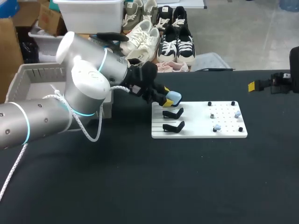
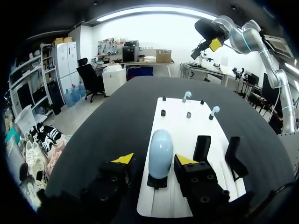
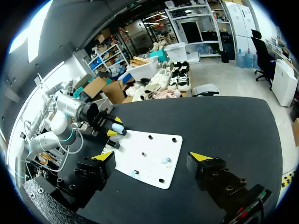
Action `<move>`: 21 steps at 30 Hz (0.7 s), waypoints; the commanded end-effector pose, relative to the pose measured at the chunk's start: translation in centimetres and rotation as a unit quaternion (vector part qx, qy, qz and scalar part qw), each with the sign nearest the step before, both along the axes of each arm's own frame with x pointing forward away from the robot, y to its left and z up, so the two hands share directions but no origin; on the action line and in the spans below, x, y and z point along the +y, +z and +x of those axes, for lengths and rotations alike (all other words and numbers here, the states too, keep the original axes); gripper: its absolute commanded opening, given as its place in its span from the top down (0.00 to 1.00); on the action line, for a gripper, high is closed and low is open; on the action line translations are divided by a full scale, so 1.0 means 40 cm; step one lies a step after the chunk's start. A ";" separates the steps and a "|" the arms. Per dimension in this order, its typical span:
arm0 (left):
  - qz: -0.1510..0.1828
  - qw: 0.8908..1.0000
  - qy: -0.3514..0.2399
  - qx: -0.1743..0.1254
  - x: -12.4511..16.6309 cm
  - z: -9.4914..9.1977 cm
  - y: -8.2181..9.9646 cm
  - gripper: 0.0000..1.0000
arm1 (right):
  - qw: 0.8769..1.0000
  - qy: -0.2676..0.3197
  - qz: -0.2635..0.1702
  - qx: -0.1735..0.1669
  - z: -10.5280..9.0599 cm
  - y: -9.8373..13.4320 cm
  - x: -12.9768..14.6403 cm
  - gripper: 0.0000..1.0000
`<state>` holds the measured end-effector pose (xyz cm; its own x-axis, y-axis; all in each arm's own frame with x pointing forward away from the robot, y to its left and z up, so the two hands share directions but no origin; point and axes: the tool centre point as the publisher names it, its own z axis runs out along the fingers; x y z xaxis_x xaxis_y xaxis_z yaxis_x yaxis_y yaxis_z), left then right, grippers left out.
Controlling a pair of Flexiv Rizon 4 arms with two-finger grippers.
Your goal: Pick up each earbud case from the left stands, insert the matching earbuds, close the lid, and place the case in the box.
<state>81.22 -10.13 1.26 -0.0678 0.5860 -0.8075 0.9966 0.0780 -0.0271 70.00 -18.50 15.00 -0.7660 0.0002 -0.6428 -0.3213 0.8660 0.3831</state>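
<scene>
While the pale blue earbud case [image 2: 160, 144] sits on the stand at the white board's [image 1: 196, 133] far left corner, the left gripper [image 2: 154, 159] straddles it with fingers spread, and a gap shows on at least one side. Two empty black stands [image 1: 173, 113] occupy the board's left side, nearer me. Two small earbuds [image 1: 217, 127] lie on the board's right half. The right gripper [image 3: 152, 157] hangs wide open, well off the board's right end.
</scene>
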 end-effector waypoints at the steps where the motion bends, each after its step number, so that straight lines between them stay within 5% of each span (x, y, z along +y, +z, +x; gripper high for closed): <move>1: 0.002 1.000 -0.002 0.003 -0.001 0.007 -0.001 0.47 | 1.000 0.000 0.000 0.000 0.000 0.000 0.000 0.00; 21: 0.003 1.000 -0.002 0.005 -0.002 0.002 -0.005 0.67 | 1.000 0.000 0.000 0.000 0.000 0.000 0.000 0.00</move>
